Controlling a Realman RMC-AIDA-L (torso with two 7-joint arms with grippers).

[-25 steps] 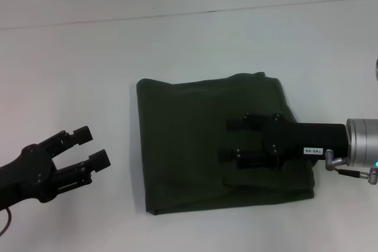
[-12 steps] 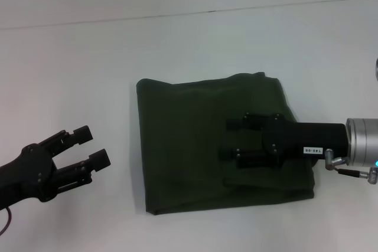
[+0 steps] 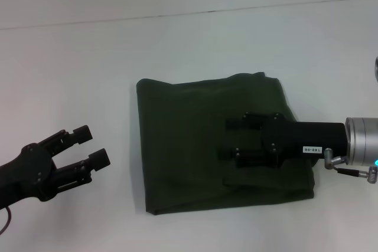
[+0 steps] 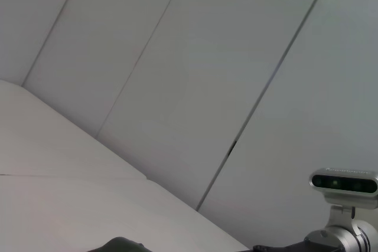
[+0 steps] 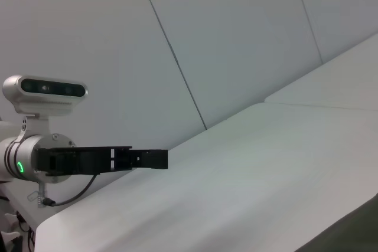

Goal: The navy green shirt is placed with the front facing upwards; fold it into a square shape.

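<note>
Navy green shirt (image 3: 195,146) lying folded into rough rectangle on white table (image 3: 88,75), plain green side showing; right end effector (image 3: 229,140) reaching over shirt's right half, fingers apart, whether touching cloth unclear; left end effector (image 3: 93,145) hovering above bare table, well apart from shirt, fingers spread, gripping nothing.

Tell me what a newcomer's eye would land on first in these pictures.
First comes the navy green shirt, already folded into a rough square with its plain side up, lying mid-table on the white table. Next is the right gripper, reaching in from the right over the shirt's right half, fingers apart. The left gripper hangs open off to the shirt's left, clear of the cloth.
</note>
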